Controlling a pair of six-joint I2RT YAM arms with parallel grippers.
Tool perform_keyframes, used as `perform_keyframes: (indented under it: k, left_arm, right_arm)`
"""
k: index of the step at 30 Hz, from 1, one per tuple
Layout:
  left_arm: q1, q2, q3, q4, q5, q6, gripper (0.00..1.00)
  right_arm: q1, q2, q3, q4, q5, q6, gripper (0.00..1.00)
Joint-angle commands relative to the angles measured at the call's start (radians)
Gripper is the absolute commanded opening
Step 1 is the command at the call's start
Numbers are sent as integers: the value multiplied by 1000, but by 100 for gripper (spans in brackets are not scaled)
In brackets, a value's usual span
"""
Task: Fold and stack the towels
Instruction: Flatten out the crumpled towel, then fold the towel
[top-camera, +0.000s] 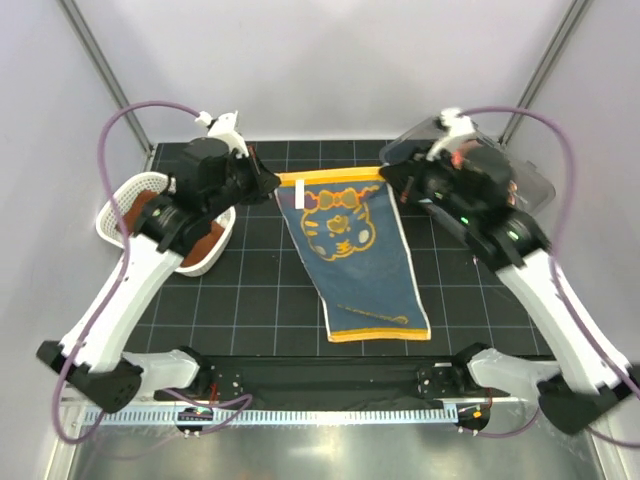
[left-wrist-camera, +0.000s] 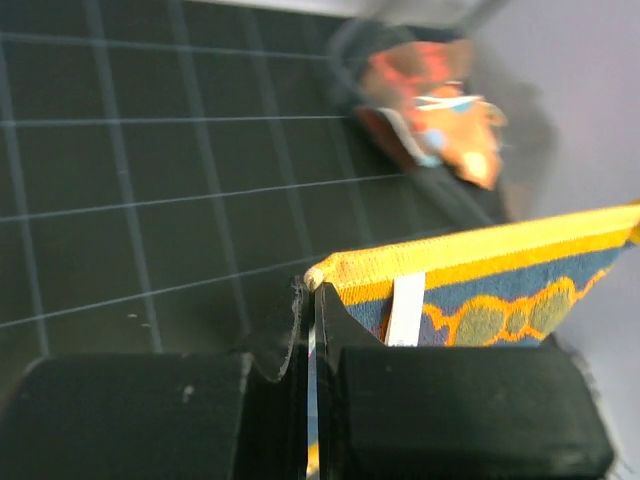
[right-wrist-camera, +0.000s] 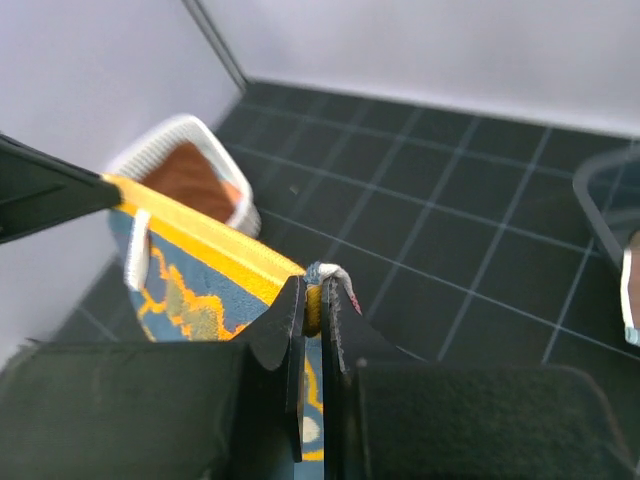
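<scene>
The left claw (top-camera: 273, 186) and the right claw (top-camera: 386, 178) each pinch one upper corner of the blue towel (top-camera: 352, 262), stretched in the middle of the frame, its lower edge in the air.

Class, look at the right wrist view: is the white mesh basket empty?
No, a rust-brown towel lies inside the white mesh basket.
</scene>
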Motion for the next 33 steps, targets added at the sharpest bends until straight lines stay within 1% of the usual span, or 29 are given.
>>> perform_keyframes:
  k: [1, 2, 3, 4, 5, 6, 7, 8, 9, 10, 11, 12, 13, 15, 17, 21, 26, 28, 29, 30, 32, 33]
  left_arm:
    - [146, 91, -107, 154, 8, 50, 0]
    - [172, 137, -130, 211, 39, 50, 0]
    - [226, 171, -151, 264, 106, 50, 0]
    - [246, 200, -153, 372, 146, 53, 0]
    - [267, 282, -150, 423, 185, 59, 0]
    - [292, 326, -113, 456, 250, 68, 0]
    - [303, 429, -83, 515, 281, 78, 0]
    - [310, 430, -52, 531, 308, 85, 0]
    - [315, 529, -6, 537, 328, 90, 0]
    - [332, 585, 76, 542, 381, 96, 0]
    - [339, 634, 124, 559, 409, 93, 0]
    - [347, 724, 164, 563, 423, 89, 0]
    - [359, 763, 247, 563, 436, 82, 0]
    - [372, 832, 309, 563, 457, 66, 0]
    - [390, 898, 364, 576, 478, 58, 0]
    - [401, 929, 382, 580, 497, 102, 0]
    - [399, 854, 301, 579, 516, 142, 0]
    - [393, 820, 223, 582, 542, 148, 0]
    - [387, 779, 196, 582, 550, 156, 0]
    - [372, 757, 124, 580, 550, 173, 0]
    - [355, 707, 48, 583, 544, 180, 0]
    - [343, 661, -17, 583, 539, 184, 0]
  right_arm:
    - [-61, 161, -42, 95, 68, -79, 1]
    - [-86, 247, -38, 122, 46, -80, 1]
    - [-128, 299, -32, 148, -12, -83, 1]
    - [-145, 347, -7, 201, -33, -92, 1]
    - [-156, 442, 7, 226, -52, -102, 1]
    - [-182, 488, 46, 275, -108, -109, 1]
    - [-193, 580, 71, 300, -162, -109, 1]
    - [-204, 623, 95, 323, -163, -109, 1]
    - [-212, 665, 125, 339, -188, -106, 1]
    - [-222, 712, 187, 362, -198, -106, 1]
    - [-227, 751, 217, 373, -204, -106, 1]
    - [-231, 824, 247, 384, -213, -106, 1]
    - [-242, 855, 299, 402, -250, -105, 1]
    - [-251, 915, 382, 407, -281, -105, 1]
    - [-258, 975, 424, 396, -305, -114, 1]
    - [-270, 987, 430, 413, -299, -149, 1]
    - [-291, 955, 392, 407, -304, -180, 1]
    - [-297, 937, 358, 368, -316, -188, 1]
    - [-296, 914, 347, 341, -328, -198, 1]
    - [-296, 901, 325, 291, -346, -200, 1]
    - [-294, 877, 297, 236, -356, -197, 1]
    - [-294, 848, 256, 194, -353, -197, 1]
